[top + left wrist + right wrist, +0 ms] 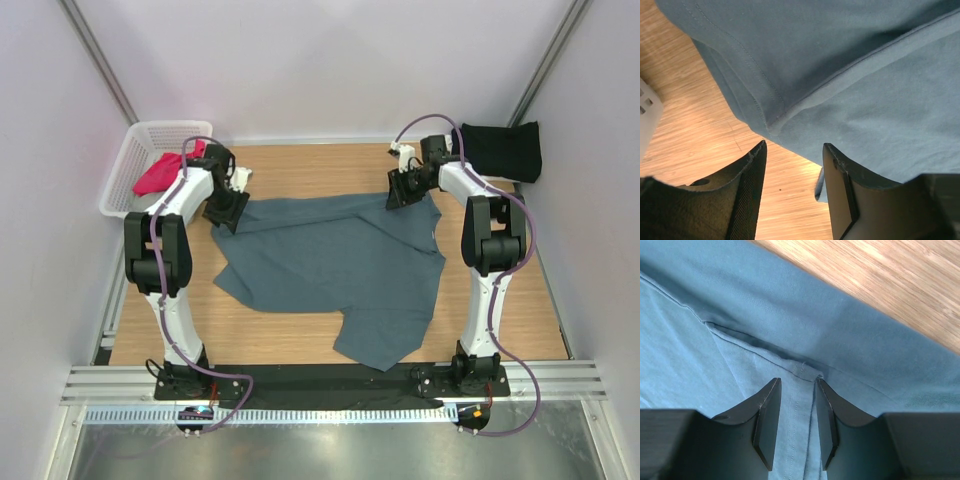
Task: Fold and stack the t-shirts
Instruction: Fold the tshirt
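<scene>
A slate blue-grey t-shirt [340,270] lies spread and rumpled in the middle of the table. My left gripper [225,210] is open at the shirt's far-left corner. In the left wrist view [795,147] its jaws straddle bare wood, with the shirt's hem [840,90] just ahead. My right gripper [400,190] is open at the far-right corner. In the right wrist view [797,382] a stitched seam strip [800,405] lies between its jaws. A black t-shirt [503,150] lies folded at the back right. A magenta-pink t-shirt [160,172] is in the basket. The light grey t-shirt is out of view.
A white mesh basket [125,170] stands at the back left corner, and its edge shows in the left wrist view [647,115]. White walls enclose the wooden table [290,330]. A metal rail [330,380] runs along the near edge by the arm bases.
</scene>
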`<state>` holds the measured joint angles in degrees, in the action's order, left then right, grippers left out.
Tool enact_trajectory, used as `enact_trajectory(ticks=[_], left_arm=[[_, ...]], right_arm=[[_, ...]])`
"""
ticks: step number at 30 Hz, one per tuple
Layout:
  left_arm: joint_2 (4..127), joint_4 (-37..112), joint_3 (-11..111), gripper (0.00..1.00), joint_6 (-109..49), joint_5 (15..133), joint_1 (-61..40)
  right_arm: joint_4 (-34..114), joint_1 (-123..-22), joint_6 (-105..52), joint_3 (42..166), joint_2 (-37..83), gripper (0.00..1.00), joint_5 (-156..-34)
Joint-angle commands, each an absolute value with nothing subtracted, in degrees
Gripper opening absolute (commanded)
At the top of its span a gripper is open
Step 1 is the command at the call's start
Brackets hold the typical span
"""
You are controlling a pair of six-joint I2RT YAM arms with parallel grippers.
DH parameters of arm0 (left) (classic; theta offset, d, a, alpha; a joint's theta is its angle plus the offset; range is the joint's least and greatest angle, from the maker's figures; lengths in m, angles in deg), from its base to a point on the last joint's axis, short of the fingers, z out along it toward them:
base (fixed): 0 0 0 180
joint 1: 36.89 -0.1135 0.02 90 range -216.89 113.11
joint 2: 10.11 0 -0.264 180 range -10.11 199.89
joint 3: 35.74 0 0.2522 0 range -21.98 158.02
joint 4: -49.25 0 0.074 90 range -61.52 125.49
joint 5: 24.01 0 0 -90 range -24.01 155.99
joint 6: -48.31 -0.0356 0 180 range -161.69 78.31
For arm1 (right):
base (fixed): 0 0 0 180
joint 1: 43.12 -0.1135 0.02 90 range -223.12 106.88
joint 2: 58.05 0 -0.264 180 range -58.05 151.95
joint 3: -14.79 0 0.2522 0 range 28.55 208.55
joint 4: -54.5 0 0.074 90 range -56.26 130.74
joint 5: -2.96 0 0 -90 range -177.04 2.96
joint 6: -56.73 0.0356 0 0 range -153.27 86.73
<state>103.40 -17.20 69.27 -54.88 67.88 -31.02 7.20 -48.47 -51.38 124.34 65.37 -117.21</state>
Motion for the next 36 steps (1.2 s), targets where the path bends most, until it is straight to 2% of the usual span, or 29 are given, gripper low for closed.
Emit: enact_trajectory(ticks=[1, 6, 11, 20, 24, 28, 32, 35, 36], left_arm=[[103.4, -15.8, 69.2, 0.50, -56.5, 66.8, -31.3], [104.8, -15.6, 69.9, 0.46, -56.6, 66.8, -31.4], [105.2, -15.8, 70.0, 0.37, -56.9, 66.8, -31.4], [104.8, -15.7, 69.6, 0.21, -56.7, 67.1, -31.3], [104.6, -15.6, 69.5, 0.08, -56.9, 67.2, -31.4], [104.1, -14.7, 68.8, 0.01, -57.3, 67.4, -31.4], [103.9, -14.1, 67.9, 0.00, -57.2, 67.7, -31.4], [103.6, -13.5, 67.8, 0.15, -56.6, 67.2, -31.3], [103.4, -13.3, 67.7, 0.25, -56.4, 66.7, -31.4]], right_arm=[[7.2, -48.6, -52.6, 125.8, 65.8, 0.40, -116.6], [7.3, -48.7, -52.8, 125.7, 66.2, 0.40, -116.7], [7.2, -49.1, -53.2, 125.5, 66.5, 0.38, -116.7], [7.3, -49.8, -54.0, 125.1, 66.1, 0.20, -116.9], [7.3, -49.9, -54.5, 123.8, 64.9, 0.03, -116.9], [6.9, -50.0, -54.5, 121.9, 61.9, 0.01, -117.0], [6.6, -50.3, -54.2, 119.3, 58.0, 0.01, -117.4], [6.3, -50.9, -54.2, 116.5, 55.5, 0.01, -117.5], [6.0, -51.2, -54.3, 115.1, 53.8, 0.01, -117.6]])
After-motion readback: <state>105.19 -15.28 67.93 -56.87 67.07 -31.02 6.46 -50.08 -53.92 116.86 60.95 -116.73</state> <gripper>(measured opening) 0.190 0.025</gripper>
